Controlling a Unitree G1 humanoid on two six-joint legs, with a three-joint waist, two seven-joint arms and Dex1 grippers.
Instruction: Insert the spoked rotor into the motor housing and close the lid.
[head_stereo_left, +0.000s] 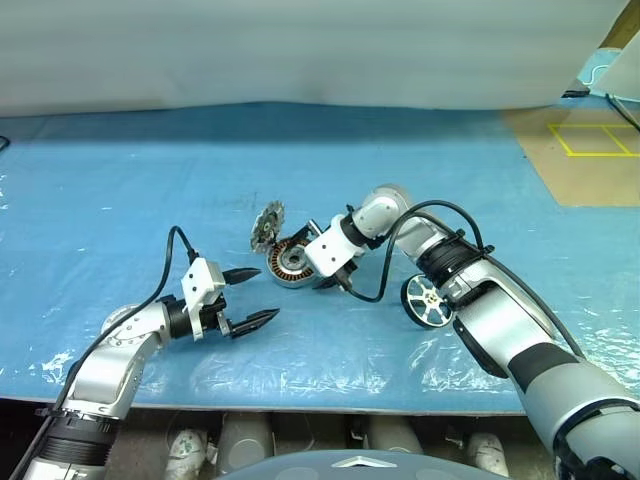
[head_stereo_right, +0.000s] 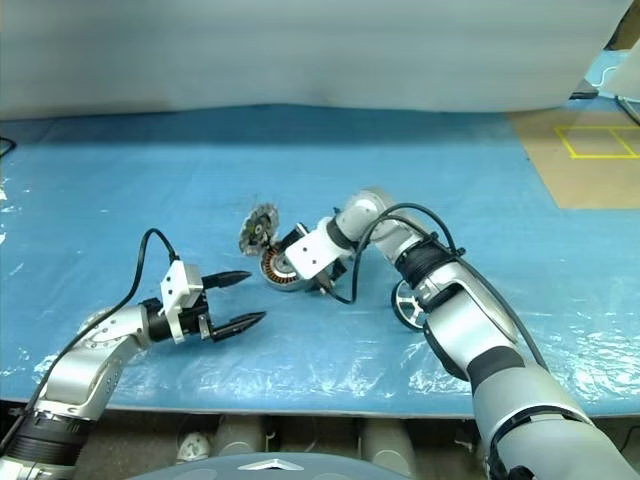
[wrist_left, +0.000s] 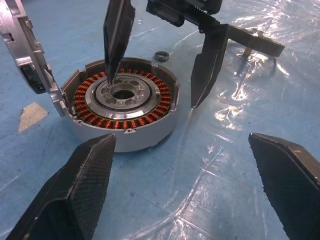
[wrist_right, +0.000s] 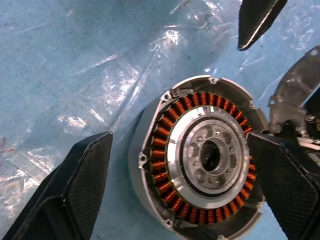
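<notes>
- Left eye view: on a desk (head_stereo_left: 120, 170) covered in blue plastic sheet, the motor housing (head_stereo_left: 292, 262) lies open face up, its copper windings ringing a silver centre.
- Right end effector (wrist_left: 162, 80) hangs over the housing with its fingers spread; in the left wrist view one fingertip (wrist_left: 111, 65) dips toward the silver centre while the other stands just outside the housing wall. It pinches nothing.
- Lid (head_stereo_left: 267, 225) stands tilted on edge just beyond the housing, toothed rim showing.
- Spoked rotor (head_stereo_left: 427, 300) stands on its rim on the sheet, beside the right forearm and well apart from the housing.
- Left end effector (head_stereo_left: 255, 296) hovers near the housing, fingers spread wide and empty, pointing toward it.
- A small dark ring (wrist_left: 161, 56) lies on the sheet just behind the housing.
</notes>
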